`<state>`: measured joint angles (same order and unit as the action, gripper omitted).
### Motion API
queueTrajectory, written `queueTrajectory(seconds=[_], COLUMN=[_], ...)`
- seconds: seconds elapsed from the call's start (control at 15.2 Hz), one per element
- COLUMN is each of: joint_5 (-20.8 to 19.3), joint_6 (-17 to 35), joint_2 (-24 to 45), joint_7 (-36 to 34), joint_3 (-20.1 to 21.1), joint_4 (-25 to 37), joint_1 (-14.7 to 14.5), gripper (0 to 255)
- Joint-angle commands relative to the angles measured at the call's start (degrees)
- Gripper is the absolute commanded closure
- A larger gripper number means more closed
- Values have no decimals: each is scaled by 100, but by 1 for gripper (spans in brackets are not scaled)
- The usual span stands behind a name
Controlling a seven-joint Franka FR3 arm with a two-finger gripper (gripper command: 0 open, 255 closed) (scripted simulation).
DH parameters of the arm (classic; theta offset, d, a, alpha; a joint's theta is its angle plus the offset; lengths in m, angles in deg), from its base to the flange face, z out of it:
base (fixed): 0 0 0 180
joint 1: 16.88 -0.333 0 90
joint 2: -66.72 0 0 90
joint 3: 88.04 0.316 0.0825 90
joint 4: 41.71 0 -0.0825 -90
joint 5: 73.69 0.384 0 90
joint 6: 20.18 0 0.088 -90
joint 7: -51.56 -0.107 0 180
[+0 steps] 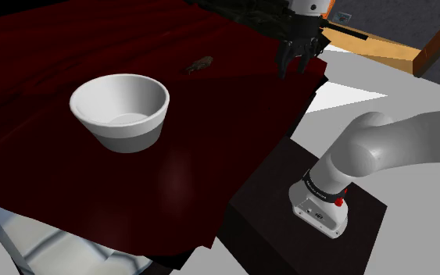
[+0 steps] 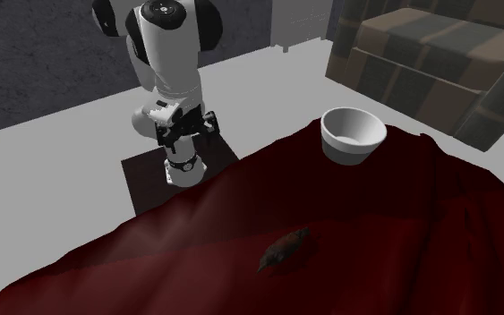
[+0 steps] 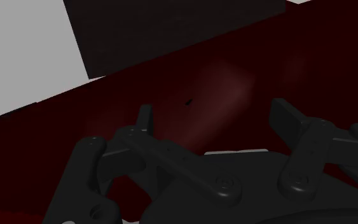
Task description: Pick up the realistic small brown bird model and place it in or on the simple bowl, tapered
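White tapered bowl (image 1: pixel 120 109) stands on the dark-red-draped table (image 1: pixel 194 168), the small dark brown bird (image 1: pixel 198 65), low and mottled, lies on the cloth apart from it, and the gripper (image 1: pixel 293 62) hangs near the table's right edge, fingers wide, empty.

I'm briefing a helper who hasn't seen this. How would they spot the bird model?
Find the dark red cloth, then the white bowl on it. The bird lies apart from the bowl: small, dark brown and low, where the bowl is pale and tall.
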<state>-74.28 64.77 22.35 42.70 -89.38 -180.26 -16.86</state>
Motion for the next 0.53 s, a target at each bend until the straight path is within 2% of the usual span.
queueTrajectory(seconds=[0.0,0.46], joint_5=[0,659], joint_6=[0,897], joint_2=[0,975], joint_7=[0,-2262], joint_3=[0,953], joint_4=[0,372], joint_1=[0,286], gripper=[0,0])
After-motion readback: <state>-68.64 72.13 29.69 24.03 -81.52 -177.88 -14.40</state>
